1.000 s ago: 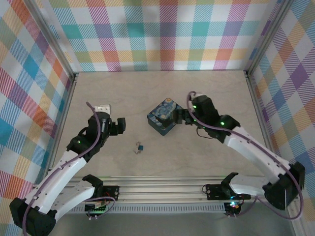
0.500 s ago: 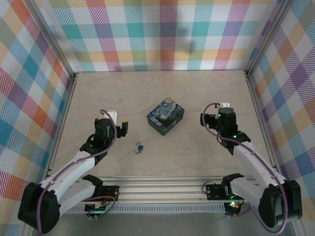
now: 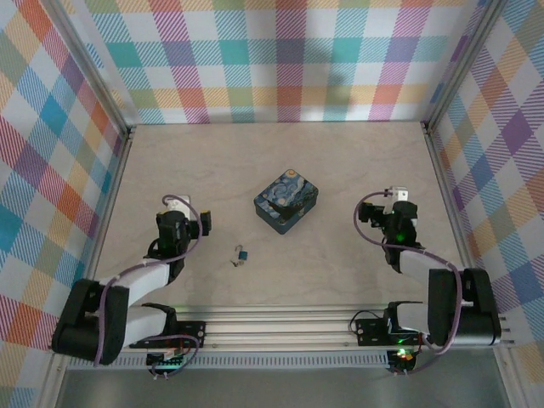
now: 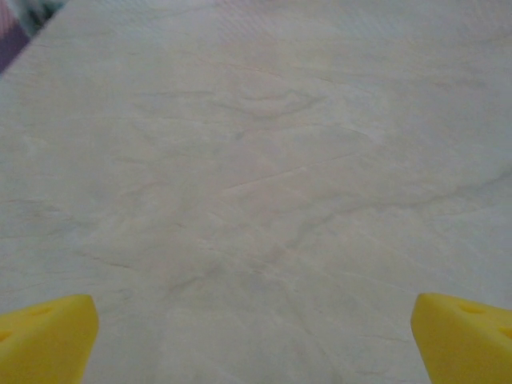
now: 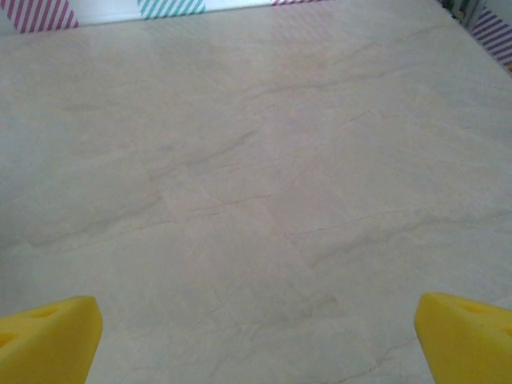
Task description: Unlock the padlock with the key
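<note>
Left gripper [image 3: 190,213] and right gripper [image 3: 383,202]: jaws spread wide, empty. Padlock [image 3: 244,254] with key [image 3: 235,259] just beside it, between my grippers, nearer the left jaws. Judged tiny, light, stiff, slippery: pinch the padlock's body and the key's head.

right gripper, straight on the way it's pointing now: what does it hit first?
Nothing loose: the right gripper faces bare tabletop, then the plaid far wall. It seems tilted down, so probably tabletop first. The printed box sits off to its left.
</note>
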{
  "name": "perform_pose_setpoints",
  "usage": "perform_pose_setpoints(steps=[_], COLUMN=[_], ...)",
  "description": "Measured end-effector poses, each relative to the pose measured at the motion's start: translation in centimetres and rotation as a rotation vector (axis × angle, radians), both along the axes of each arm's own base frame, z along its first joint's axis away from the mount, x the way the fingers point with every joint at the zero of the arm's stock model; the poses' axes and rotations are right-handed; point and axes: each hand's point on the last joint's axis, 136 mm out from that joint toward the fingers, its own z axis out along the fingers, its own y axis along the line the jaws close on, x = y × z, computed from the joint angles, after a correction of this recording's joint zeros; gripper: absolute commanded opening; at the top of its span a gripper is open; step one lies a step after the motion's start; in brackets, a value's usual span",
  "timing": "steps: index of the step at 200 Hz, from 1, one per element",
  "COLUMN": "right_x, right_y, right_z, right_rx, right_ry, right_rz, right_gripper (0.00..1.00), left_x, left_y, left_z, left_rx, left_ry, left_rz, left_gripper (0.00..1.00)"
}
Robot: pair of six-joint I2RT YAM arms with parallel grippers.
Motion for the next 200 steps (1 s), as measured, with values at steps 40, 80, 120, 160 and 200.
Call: perform_pose_setpoints(steps=[40, 80, 120, 160, 200], right_x=[1.2, 2.0, 2.3, 3.0, 3.1], right_y=[0.3, 0.4, 0.5, 0.6, 0.5], right_z=[-0.6, -1.5, -1.7, -1.0, -1.2], right_rx=[0.017, 0.023, 0.028, 0.030, 0.027], right_ry=[-0.040, -0.067, -0.058, -0.070, -0.053], right_rz=[0.026, 0.033, 0.036, 0.041, 0.035], right_gripper=[1.00, 1.00, 1.00, 1.00, 1.00], left_x=[2.3, 3.5, 4.3, 4.6, 4.7], left_y=[-1.3, -0.6, 0.6, 0.6, 0.6], left_z=[-0.6, -0.8, -2.8, -2.8, -2.7], left_rx=[-0.012, -0.041, -0.093, -0.114, -0.119], left_ry=[0.022, -0.005, 0.038, 0.026, 0.022], left_rz=[-0.065, -0.078, -0.080, -0.080, -0.079], left_gripper=[1.00, 1.00, 1.00, 1.00, 1.00])
